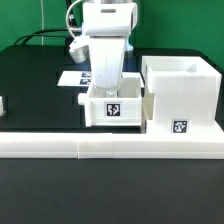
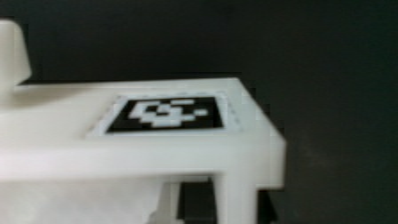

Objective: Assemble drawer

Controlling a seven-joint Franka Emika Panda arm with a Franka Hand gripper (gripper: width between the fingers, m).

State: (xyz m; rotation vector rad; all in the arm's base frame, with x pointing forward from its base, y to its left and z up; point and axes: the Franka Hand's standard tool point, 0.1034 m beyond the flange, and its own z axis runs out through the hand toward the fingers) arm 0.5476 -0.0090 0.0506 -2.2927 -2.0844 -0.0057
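Note:
A small white drawer tray [image 1: 115, 106] with a square tag on its near face is held above the black table, touching the large white casing [image 1: 182, 92] on the exterior view's right. My gripper [image 1: 108, 88] comes straight down onto the tray's top. In the wrist view the tray's tagged panel [image 2: 169, 113] fills the middle. My gripper [image 2: 237, 205] straddles one thin tray wall, with a dark finger [image 2: 196, 200] on its inner side. The jaws look closed on that wall. A small knob shows on the tray's left side in the exterior view.
The long low white border wall [image 1: 100, 148] runs along the front, with the casing against it. The marker board [image 1: 74, 77] lies behind the arm. A small white part [image 1: 3, 105] shows at the exterior view's left edge.

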